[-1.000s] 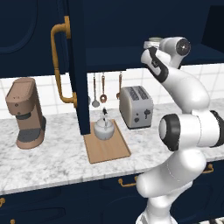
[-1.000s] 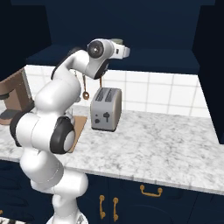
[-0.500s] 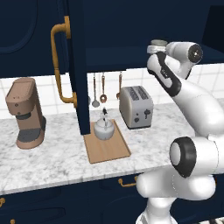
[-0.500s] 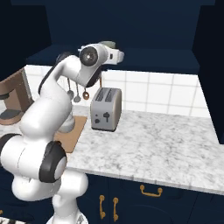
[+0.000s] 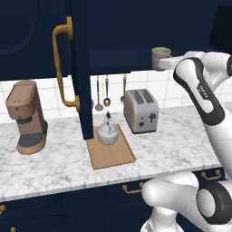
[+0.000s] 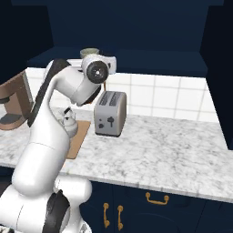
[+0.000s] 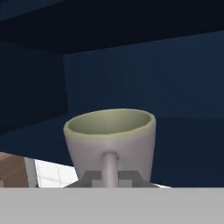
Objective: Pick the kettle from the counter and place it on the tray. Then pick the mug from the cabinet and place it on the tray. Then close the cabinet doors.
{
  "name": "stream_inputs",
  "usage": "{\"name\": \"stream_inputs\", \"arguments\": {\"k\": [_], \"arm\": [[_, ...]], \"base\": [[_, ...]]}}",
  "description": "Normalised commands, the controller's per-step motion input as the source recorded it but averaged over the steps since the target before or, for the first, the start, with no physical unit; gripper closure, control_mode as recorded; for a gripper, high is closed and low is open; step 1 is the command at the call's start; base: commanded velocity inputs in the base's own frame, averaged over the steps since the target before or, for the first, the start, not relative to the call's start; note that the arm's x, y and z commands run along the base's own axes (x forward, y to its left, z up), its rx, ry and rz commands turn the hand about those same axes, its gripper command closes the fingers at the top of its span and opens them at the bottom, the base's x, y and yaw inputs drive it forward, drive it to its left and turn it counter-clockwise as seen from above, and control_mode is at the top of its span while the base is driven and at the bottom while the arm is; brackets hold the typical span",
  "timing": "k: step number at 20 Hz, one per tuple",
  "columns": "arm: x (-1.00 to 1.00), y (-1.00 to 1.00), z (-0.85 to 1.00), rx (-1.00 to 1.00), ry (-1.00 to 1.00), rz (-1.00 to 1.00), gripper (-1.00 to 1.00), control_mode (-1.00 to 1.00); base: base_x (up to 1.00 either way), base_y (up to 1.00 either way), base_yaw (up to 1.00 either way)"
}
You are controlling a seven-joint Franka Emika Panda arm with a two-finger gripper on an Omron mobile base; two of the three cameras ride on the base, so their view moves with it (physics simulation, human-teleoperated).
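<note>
At the open navy cabinet's (image 5: 113, 54) front edge, the small pale grey-green mug (image 7: 110, 142) hangs with the fingers (image 7: 110, 177) clamped on its handle; rigid, light, likely to swing there.

In the hand view the lower part of the mug (image 7: 110, 142) is cut off at the bottom, and the gripper (image 7: 110, 177) shows as grey tips on either side of the mug's handle and a wide grey band across the bottom. In the right base view the arm hides most of the mug (image 6: 89, 53), part of the kettle (image 6: 69, 119) and the tray (image 6: 78, 136). The open cabinet door (image 5: 77, 68) covers the tray's (image 5: 110, 152) far left corner.
</note>
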Motion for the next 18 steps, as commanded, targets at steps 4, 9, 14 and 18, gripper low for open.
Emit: {"name": "stream_inputs", "arguments": {"k": [4, 9, 14, 18], "arm": [[-1.0, 0.12, -0.08, -0.07, 0.0, 0.4, 1.0, -1.0], [-0.89, 0.34, -0.33, -0.09, 0.0, 0.38, 1.0, -1.0], [-0.63, 0.5, -0.53, -0.12, 0.01, 0.36, 1.0, -1.0], [-0.46, 0.59, -0.63, -0.14, 0.02, 0.33, 1.0, -1.0]], "base": [[0.0, 0.0, 0.0], [0.0, 0.0, 0.0], [0.0, 0.0, 0.0], [0.0, 0.0, 0.0]]}}
